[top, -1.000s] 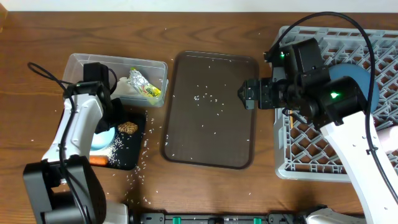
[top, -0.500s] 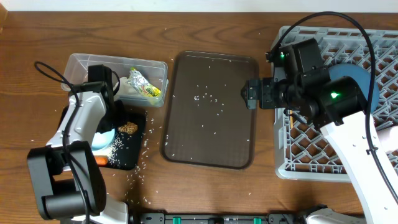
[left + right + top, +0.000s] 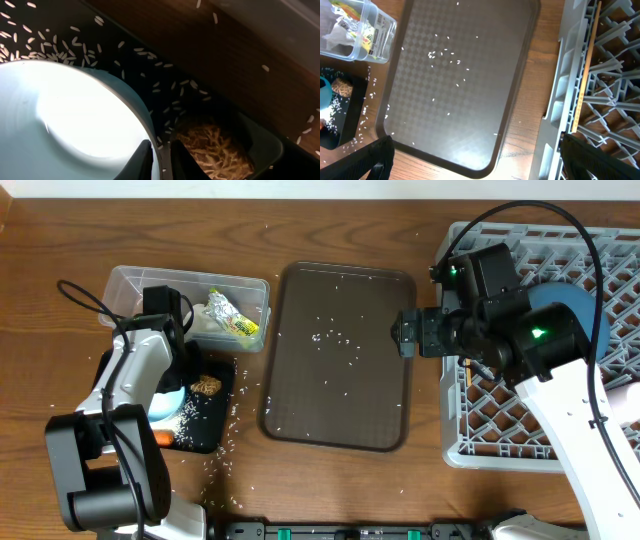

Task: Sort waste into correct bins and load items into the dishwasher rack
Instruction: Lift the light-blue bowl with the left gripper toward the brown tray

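My left gripper [image 3: 159,161] is shut on the rim of the white bowl [image 3: 75,115], which sits in the black tray [image 3: 150,65] among loose rice grains [image 3: 165,90]. The brown food lump [image 3: 212,150] lies just right of the fingers. In the overhead view the bowl [image 3: 163,402], lump [image 3: 206,385] and carrot [image 3: 158,438] share the black tray [image 3: 207,430]. The clear tub [image 3: 135,285] holds the tissue [image 3: 200,323] and wrapper [image 3: 236,322]. My right gripper [image 3: 405,333] is open and empty over the gap between the serving tray and the grey rack [image 3: 500,435].
The dark-brown serving tray [image 3: 335,395] with scattered rice lies in the middle and also shows in the right wrist view [image 3: 465,115]. The rack holds the dark-blue dish [image 3: 572,308] and a chopstick [image 3: 585,75]. Rice is strewn on the table near the black tray.
My left arm has shifted slightly down at the bowl. My right gripper has drifted a little to the right, toward the rack.
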